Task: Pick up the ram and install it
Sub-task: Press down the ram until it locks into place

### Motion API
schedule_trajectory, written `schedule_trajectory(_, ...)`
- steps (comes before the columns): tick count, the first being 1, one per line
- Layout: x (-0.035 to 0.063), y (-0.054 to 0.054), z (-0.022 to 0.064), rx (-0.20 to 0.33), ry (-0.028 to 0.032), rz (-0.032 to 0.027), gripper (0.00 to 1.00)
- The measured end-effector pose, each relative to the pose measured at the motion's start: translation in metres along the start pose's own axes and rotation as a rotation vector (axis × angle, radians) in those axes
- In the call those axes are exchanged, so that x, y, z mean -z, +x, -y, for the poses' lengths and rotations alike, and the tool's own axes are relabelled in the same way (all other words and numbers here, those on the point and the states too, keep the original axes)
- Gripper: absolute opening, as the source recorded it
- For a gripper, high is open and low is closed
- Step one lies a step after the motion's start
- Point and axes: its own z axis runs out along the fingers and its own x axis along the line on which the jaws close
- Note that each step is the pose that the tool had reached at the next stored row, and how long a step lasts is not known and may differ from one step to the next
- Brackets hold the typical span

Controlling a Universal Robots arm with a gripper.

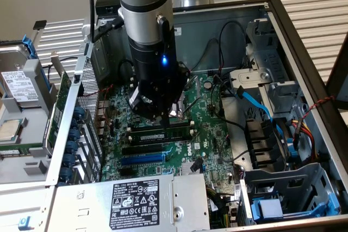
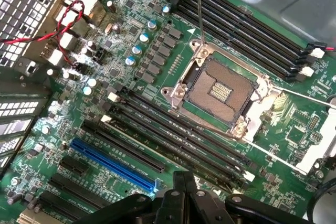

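The ram (image 1: 163, 135), a long green stick with white labels, stands on edge in one of the black memory slots (image 1: 157, 127) on the motherboard (image 1: 209, 134) inside the open computer case. My gripper (image 1: 159, 117) hangs straight over the ram's middle, its tip just above the stick's top edge; contact cannot be judged. In the wrist view, the gripper (image 2: 184, 179) has its black fingers (image 2: 181, 188) pressed together, shut, with nothing seen between them, above the row of long black slots (image 2: 173, 129).
An open CPU socket (image 2: 220, 90) sits past the slots, with a blue expansion slot (image 2: 113, 163) on the near side. A labelled power supply (image 1: 136, 199), a drive cage (image 1: 288, 194), a blue cable (image 1: 255, 104) and loose wires (image 2: 68, 19) crowd the case.
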Motion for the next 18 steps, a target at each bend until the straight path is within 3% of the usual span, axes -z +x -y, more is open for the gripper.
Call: schedule_trajectory(18, 0.0004, 0.0, 0.0, -0.265, 0.0129, -0.0011, 0.11)
